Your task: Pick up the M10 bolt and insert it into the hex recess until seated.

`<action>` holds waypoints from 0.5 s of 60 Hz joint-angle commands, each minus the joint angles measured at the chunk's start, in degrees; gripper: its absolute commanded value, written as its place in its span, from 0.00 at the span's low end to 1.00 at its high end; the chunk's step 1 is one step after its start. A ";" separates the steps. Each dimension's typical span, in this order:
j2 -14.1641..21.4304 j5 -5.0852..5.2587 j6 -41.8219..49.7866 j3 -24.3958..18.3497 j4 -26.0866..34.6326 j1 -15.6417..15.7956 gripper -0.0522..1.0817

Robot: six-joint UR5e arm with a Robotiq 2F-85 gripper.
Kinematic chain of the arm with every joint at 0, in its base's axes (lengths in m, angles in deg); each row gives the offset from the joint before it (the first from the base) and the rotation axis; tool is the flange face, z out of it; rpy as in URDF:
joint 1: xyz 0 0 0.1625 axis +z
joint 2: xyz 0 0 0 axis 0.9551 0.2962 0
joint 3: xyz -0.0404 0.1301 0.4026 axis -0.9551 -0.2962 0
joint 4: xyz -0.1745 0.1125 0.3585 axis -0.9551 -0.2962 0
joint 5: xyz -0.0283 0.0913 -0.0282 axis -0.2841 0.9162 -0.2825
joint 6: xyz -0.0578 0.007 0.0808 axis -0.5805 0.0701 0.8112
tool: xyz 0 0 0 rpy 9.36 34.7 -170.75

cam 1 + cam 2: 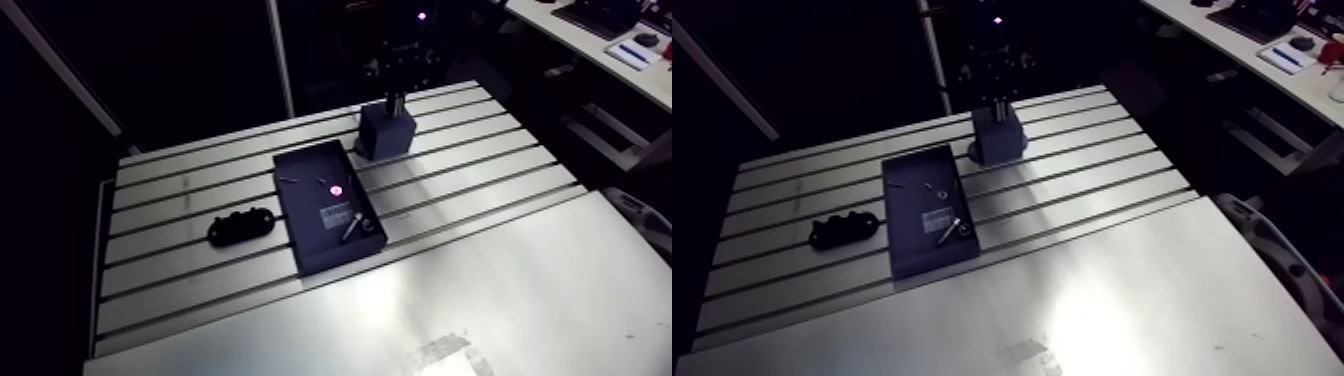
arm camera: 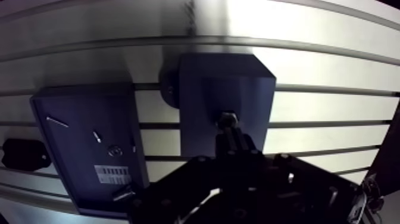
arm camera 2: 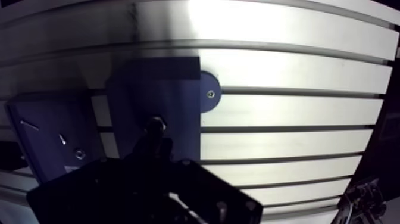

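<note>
A dark blue block (image 1: 386,133) stands on the slotted table behind the tray. My gripper (image 1: 397,100) hangs straight over its top. In the wrist view the fingers (image 2: 236,145) are pressed close together, shut on a bolt (image 2: 228,118). The bolt's metal end shows just past the fingertips, over the middle of the block's top face (image 2: 202,89). The recess is hidden under the bolt and fingers, and whether the bolt touches the block cannot be told.
A dark blue tray (image 1: 306,232) lies in front of the block, holding a long bolt (image 1: 350,222), a small nut (image 1: 335,187) and a thin pin (image 1: 288,180). A black part (image 1: 240,226) lies left of the tray. A round foot (image 3: 209,94) sticks out from the block's base.
</note>
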 commanded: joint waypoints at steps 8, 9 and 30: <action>-0.02 0.00 -0.13 0.03 0.00 0.08 0.99; -0.03 0.00 -0.14 0.03 0.00 0.08 0.99; -0.12 0.00 -0.14 -0.04 0.00 0.08 0.99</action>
